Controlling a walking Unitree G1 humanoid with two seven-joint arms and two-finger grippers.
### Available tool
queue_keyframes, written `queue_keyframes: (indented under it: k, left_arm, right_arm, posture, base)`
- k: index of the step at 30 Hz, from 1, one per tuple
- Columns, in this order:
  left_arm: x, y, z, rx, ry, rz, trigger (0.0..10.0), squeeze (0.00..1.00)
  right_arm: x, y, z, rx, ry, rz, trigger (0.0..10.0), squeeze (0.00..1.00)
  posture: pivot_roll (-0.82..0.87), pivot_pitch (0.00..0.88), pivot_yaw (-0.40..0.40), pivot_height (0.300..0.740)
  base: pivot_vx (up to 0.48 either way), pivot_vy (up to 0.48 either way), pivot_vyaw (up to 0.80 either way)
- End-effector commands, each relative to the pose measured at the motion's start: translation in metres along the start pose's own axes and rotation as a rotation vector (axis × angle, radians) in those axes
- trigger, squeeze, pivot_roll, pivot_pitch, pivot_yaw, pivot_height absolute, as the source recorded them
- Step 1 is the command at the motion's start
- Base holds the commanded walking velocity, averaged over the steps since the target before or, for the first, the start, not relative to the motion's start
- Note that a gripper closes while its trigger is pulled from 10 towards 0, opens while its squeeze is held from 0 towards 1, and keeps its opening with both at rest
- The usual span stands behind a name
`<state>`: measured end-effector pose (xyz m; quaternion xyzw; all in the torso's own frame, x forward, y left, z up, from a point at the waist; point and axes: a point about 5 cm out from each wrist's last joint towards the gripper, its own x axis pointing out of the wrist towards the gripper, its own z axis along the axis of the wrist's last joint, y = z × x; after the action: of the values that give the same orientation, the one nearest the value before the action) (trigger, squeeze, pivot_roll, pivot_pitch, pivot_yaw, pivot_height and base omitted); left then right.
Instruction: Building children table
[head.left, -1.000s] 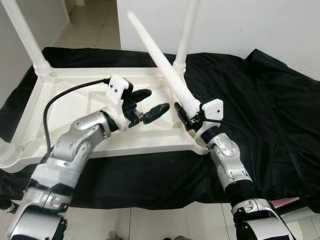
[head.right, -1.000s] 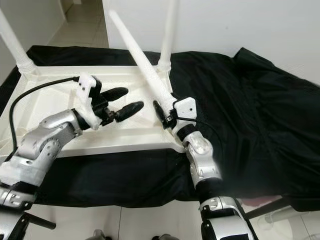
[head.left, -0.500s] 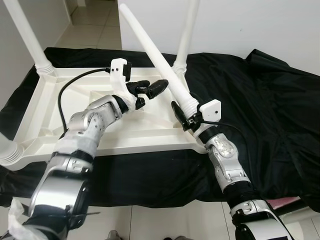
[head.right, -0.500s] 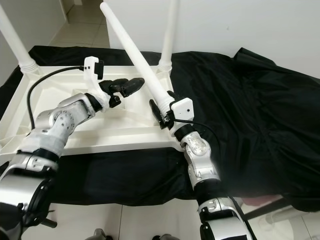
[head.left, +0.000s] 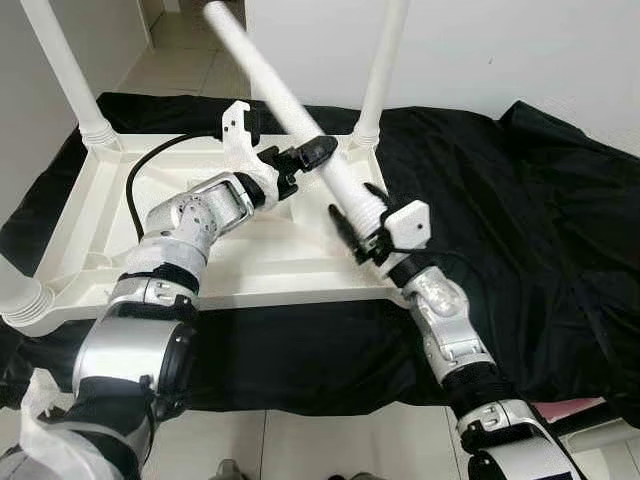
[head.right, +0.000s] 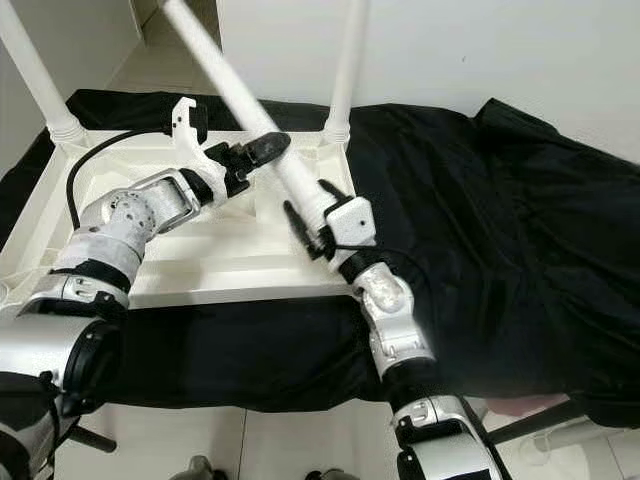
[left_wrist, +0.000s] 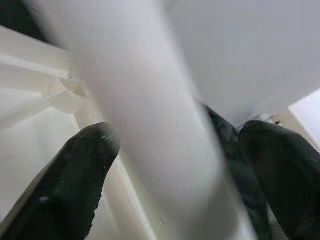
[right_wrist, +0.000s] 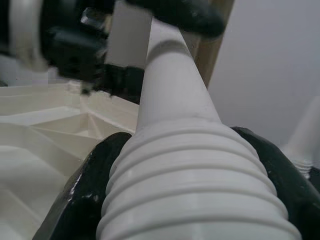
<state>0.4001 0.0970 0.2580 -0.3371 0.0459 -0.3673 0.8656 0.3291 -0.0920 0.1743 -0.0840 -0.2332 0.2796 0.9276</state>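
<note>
White leg (head.left: 300, 125), pinched at its ribbed end by the right tool (head.left: 362, 228), now has the left tool (head.left: 300, 160) spread around it, steadying it for seating in the tabletop (head.left: 110, 210).

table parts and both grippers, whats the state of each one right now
table top: upside down on the black cloth
loose leg: tilted, not yet fitted, ribbed end in the right gripper
fitted legs: upright in their corner sockets
right gripper: shut on the loose leg's ribbed end
left gripper: fingers either side of the loose leg's shaft; grip unclear
</note>
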Motion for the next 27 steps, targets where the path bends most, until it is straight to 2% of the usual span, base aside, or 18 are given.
queue_keyframes:
  k: [1,4,9,10,11,12,13,27]
  left_arm:
    - [0.002,-0.001,0.003,-0.032,-0.008,-0.003,10.0,0.00]
    - [0.003,0.000,0.016,-0.093,-0.060,0.017,10.0,0.00]
    - [0.003,0.003,0.021,-0.093,-0.086,0.049,10.0,0.00]
    - [0.003,0.004,0.020,-0.102,-0.084,0.058,9.4,0.00]
    - [0.003,0.004,0.019,-0.102,-0.080,0.058,4.3,0.00]
    - [0.003,0.004,0.019,-0.102,-0.080,0.058,4.3,0.00]
    - [0.004,0.004,0.018,-0.106,-0.079,0.047,0.0,0.00]
    - [0.009,-0.005,0.029,-0.165,-0.130,-0.009,0.0,0.00]
  right_arm:
    - [-0.002,0.001,0.002,-0.017,-0.016,0.010,10.0,0.00]
    - [-0.007,0.007,-0.001,-0.026,-0.005,0.037,10.0,0.00]
    - [-0.010,0.010,-0.003,-0.028,0.003,0.047,10.0,0.00]
    - [-0.011,0.012,-0.004,-0.024,0.008,0.052,10.0,0.00]
    - [-0.012,0.014,-0.005,-0.023,0.011,0.057,10.0,0.00]
    - [-0.012,0.014,-0.005,-0.023,0.011,0.057,10.0,0.00]
    - [-0.013,0.015,-0.005,-0.022,0.013,0.063,10.0,0.00]
    - [-0.017,0.016,-0.006,-0.012,0.018,0.052,10.0,0.00]
  posture:
    - [-0.03,0.059,-0.010,0.740]
    - [-0.03,0.058,-0.005,0.740]
    - [-0.04,0.056,0.003,0.740]
    - [-0.04,0.056,0.005,0.740]
    - [-0.04,0.057,0.006,0.740]
    - [-0.04,0.057,0.006,0.740]
    - [-0.04,0.057,0.007,0.740]
    - [-0.07,0.055,0.010,0.740]
  base:
    - [0.000,0.000,0.00]
    - [0.000,0.000,0.00]
    - [0.000,0.000,0.00]
    - [0.000,0.000,0.00]
    - [0.000,0.000,0.00]
    - [0.000,0.000,0.00]
    - [0.000,0.000,0.00]
    - [0.000,0.000,0.00]
